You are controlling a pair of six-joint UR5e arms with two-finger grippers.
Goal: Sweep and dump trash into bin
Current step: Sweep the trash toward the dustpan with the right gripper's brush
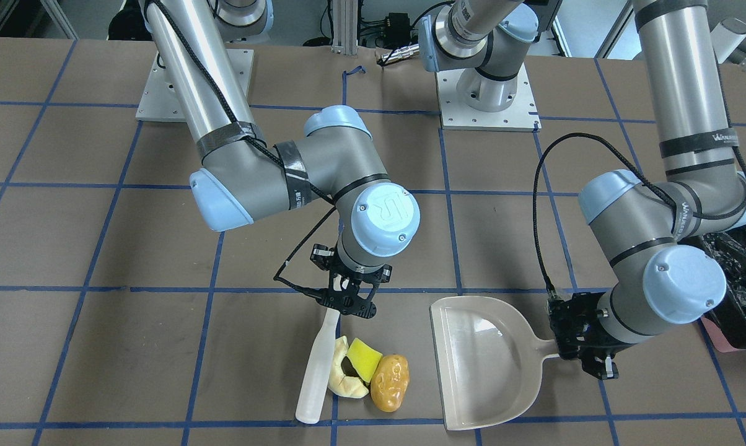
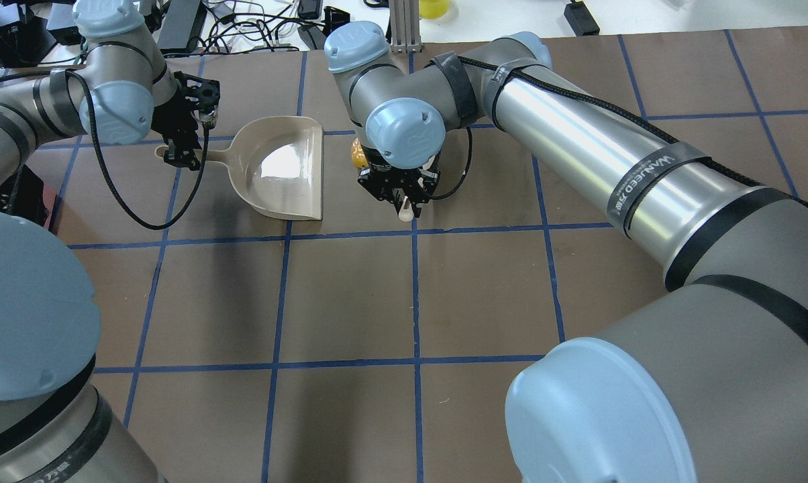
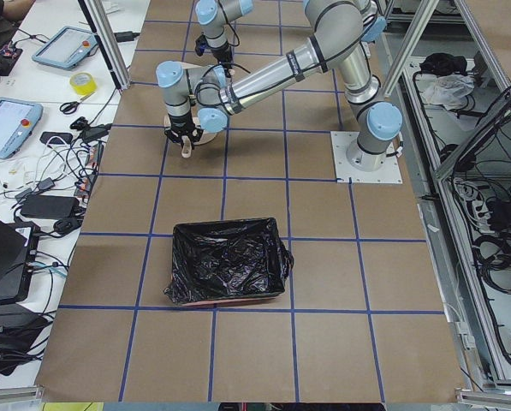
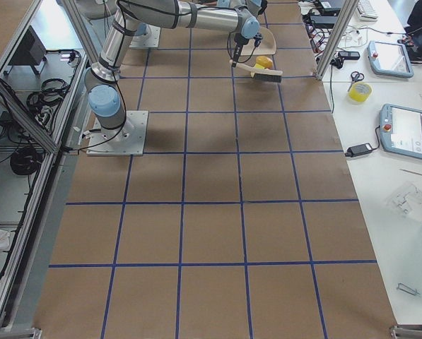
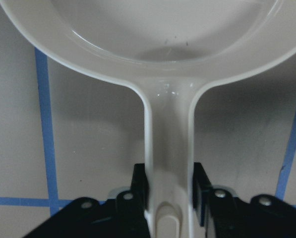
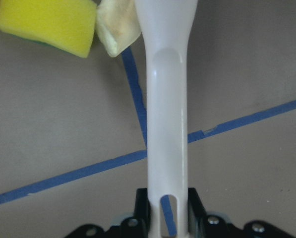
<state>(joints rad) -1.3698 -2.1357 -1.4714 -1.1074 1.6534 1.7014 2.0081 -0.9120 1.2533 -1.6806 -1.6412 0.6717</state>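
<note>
The trash lies in a tight cluster on the table: a cream ring piece, a yellow-green wedge and a golden-brown potato-like lump. My right gripper is shut on the handle of a white brush, whose head rests against the cream piece. The right wrist view shows the handle with the wedge beside it. My left gripper is shut on the handle of the beige dustpan, which lies flat, its mouth facing the trash a short gap away. The black-lined pink bin stands apart, on my left.
The bin's black bag shows just behind my left forearm at the view's right edge. Both arm bases stand at the back of the table. Blue tape lines grid the brown tabletop.
</note>
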